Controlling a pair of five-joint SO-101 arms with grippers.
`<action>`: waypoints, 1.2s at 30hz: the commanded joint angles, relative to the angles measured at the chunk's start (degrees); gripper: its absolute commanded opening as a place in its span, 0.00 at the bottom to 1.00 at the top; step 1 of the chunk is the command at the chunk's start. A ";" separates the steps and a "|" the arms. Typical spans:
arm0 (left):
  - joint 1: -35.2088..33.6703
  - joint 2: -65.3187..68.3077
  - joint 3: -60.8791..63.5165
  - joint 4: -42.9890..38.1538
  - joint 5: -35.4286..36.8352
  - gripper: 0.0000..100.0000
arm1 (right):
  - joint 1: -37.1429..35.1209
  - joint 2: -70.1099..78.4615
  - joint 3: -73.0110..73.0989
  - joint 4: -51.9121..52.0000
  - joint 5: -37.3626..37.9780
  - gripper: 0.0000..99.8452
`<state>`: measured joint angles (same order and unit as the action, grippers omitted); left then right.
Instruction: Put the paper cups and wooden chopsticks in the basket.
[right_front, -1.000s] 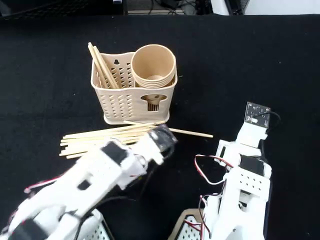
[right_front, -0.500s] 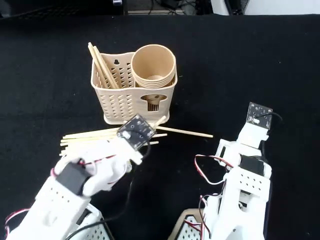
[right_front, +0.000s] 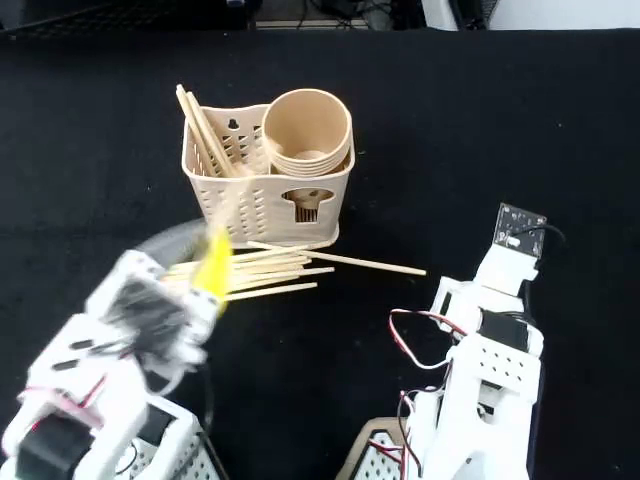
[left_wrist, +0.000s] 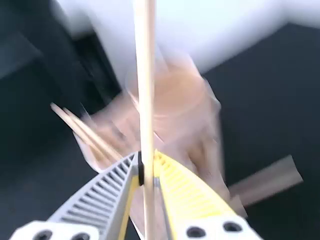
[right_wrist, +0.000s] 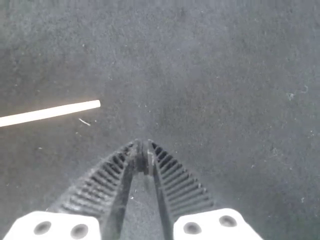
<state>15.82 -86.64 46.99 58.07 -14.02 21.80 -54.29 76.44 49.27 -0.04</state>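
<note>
A beige perforated basket (right_front: 262, 200) stands at the middle back of the black table. It holds a stack of paper cups (right_front: 307, 130) and a few upright wooden chopsticks (right_front: 204, 130). Several loose chopsticks (right_front: 268, 272) lie in front of the basket, one (right_front: 375, 264) pointing right. My left gripper (right_front: 212, 265) hovers blurred over the left end of that pile. In its wrist view, the left gripper (left_wrist: 146, 170) is shut on a single chopstick (left_wrist: 145, 75) standing up before the blurred basket (left_wrist: 165, 125). My right gripper (right_wrist: 144, 150) is shut and empty over bare cloth, near a chopstick tip (right_wrist: 55, 112).
The right arm (right_front: 490, 350) rests at the front right, folded back. The black cloth (right_front: 500, 120) runs open to the right and behind the basket. White arm bases sit at the front edge.
The left arm swung from over the pile up toward the basket and now lifts one chopstick. The loose pile shifted slightly. The right arm stayed still.
</note>
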 joint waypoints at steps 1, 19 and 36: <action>-6.37 0.62 1.45 -19.69 8.00 0.04 | 0.44 -0.92 -2.07 -1.76 0.00 0.02; -8.84 33.14 5.58 -68.57 12.48 0.04 | 0.44 -1.01 -1.54 -1.85 0.00 0.02; -13.58 43.25 9.98 -68.04 12.84 0.10 | 0.44 -0.92 -0.92 -2.81 0.00 0.02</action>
<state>3.43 -43.30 57.63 -9.01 -1.54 21.80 -54.29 76.44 47.60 -0.04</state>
